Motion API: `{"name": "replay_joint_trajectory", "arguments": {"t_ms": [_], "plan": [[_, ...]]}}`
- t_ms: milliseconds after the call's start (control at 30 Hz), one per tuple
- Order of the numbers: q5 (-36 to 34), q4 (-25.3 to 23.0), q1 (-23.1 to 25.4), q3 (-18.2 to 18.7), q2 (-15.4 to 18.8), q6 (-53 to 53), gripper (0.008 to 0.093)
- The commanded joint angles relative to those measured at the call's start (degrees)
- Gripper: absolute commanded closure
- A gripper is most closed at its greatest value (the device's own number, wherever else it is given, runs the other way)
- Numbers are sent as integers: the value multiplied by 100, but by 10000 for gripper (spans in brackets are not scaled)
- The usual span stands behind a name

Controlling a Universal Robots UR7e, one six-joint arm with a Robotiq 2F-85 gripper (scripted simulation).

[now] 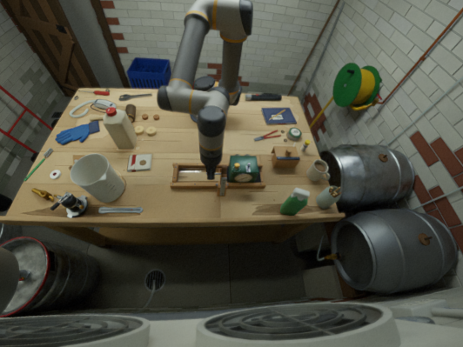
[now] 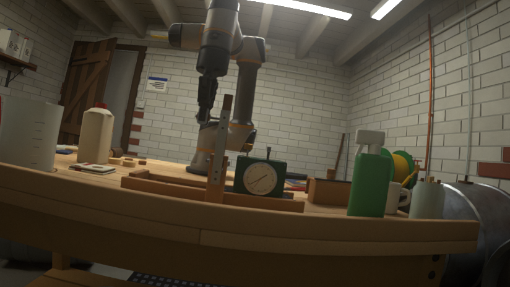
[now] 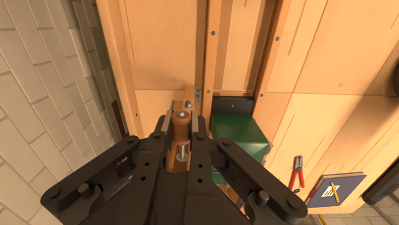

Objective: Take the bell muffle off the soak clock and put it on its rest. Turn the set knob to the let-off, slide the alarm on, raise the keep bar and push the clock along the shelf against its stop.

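The green soak clock [image 1: 244, 169] [image 2: 259, 175] [image 3: 240, 134] sits at the right end of a wooden shelf frame [image 1: 209, 176] near the table's front centre. Its round dial faces the front edge. The keep bar [image 2: 221, 142], a grey metal strip with a brown wooden handle [image 3: 181, 123], stands nearly upright on its post [image 1: 223, 186] at the frame's front rail, just left of the clock. My gripper [image 3: 181, 125] [image 2: 204, 116] [image 1: 210, 174] points down over it and its two finger pads are closed on the sides of the bar's wooden handle.
Behind the frame stands the arm's base, with a blue notebook [image 1: 278, 115] and red pliers [image 1: 266, 136]. A small wooden box [image 1: 285, 156] lies right of the clock and a green spray bottle [image 2: 369, 176] near the front right corner. A white jug [image 1: 96, 177] and cream bottle [image 1: 118, 127] stand left.
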Motion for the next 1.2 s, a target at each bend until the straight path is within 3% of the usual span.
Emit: {"name": "replay_joint_trajectory", "arguments": {"t_ms": [0, 367, 1167], "plan": [[0, -3, 0, -3, -3, 0, 764], [0, -3, 0, -3, -3, 0, 554], [0, 34, 0, -27, -15, 0, 554]]}}
